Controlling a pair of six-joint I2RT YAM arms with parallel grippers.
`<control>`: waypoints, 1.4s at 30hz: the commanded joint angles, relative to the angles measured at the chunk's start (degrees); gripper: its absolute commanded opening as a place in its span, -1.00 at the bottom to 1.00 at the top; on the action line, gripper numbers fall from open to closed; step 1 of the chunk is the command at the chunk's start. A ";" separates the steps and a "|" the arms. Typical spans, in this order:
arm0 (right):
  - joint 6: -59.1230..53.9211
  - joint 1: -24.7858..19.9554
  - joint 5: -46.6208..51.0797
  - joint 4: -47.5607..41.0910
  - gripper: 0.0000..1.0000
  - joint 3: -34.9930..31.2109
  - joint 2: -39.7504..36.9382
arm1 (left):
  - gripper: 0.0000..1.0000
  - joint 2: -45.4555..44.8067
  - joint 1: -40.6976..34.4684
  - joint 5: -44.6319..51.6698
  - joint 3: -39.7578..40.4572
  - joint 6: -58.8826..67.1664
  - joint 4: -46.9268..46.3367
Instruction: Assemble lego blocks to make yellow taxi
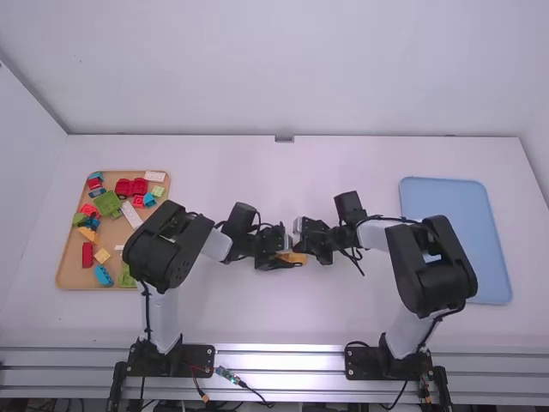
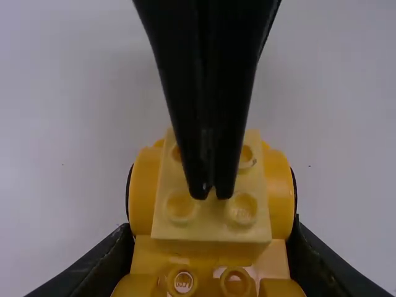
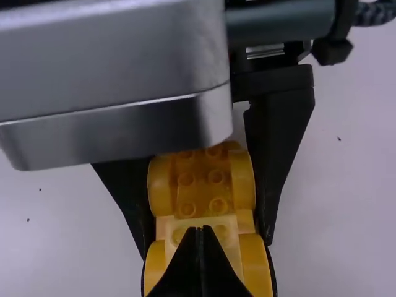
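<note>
Two grippers meet at one yellow car base (image 2: 210,260), which is approx. in the mid. of the white table (image 1: 283,313), btwn both arms. The L gripper (image 1: 290,257) is closed around this base, w/ one finger against each side. A pale yellow block (image 2: 210,213) w/ studs sits on the base, btwn its rounded sides. The R gripper (image 1: 302,249) has its fingers fully together, w/ nothing btwn them; the tips are over the studs of the pale block, but I cannot tell if they touch. On the L side of the table is a wooden tray (image 1: 111,232) w/ loose blocks, incl. red ones (image 1: 130,186). A light blue tray (image 1: 455,206) lies on the R side.
</note>
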 commanded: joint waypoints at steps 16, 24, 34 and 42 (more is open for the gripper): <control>0.57 1.16 13.16 -2.58 -1.00 -2.38 1.11 | -0.96 3.02 -0.57 -10.73 -1.40 1.53 -1.73; -1.11 -0.11 7.87 -2.56 -1.00 -0.50 0.48 | -0.96 3.02 -0.57 -10.75 -1.29 1.51 -1.70; -3.72 -6.23 -2.21 -5.42 -1.00 1.46 -9.29 | -0.96 3.02 -0.59 -10.73 -1.29 1.49 -1.75; 11.63 -10.49 14.71 -12.31 -0.12 2.19 -21.42 | -0.80 3.02 -0.57 -10.78 -1.29 1.49 -1.73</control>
